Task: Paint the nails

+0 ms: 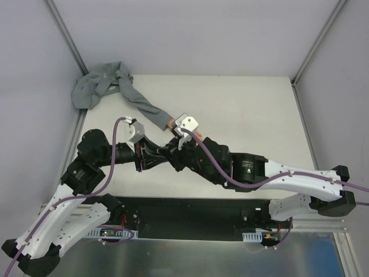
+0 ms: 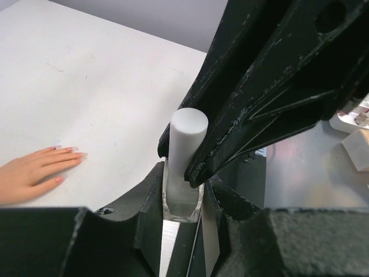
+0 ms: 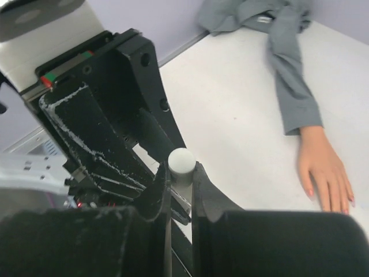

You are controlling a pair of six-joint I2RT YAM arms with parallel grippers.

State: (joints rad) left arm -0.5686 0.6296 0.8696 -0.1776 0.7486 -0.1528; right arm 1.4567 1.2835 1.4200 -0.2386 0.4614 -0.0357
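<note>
A small clear bottle (image 2: 183, 203) with a white cylindrical cap (image 2: 188, 134) stands upright between the jaws of my left gripper (image 2: 183, 187), which is shut on its glass body. My right gripper (image 3: 181, 173) is shut on the same white cap (image 3: 181, 161) from the side. Both grippers meet in the top view, left (image 1: 157, 156) and right (image 1: 174, 149), just in front of the peach mannequin hand (image 1: 170, 123). The hand lies flat, palm down, in a grey sleeve (image 1: 141, 104). Its pinkish nails (image 2: 74, 150) show in both wrist views (image 3: 312, 194), apart from the grippers.
The bunched end of the grey sleeve (image 1: 98, 85) lies at the far left corner against the wall. Metal frame posts (image 1: 69, 34) rise at both back corners. The dark base rail (image 1: 190, 216) runs along the near edge.
</note>
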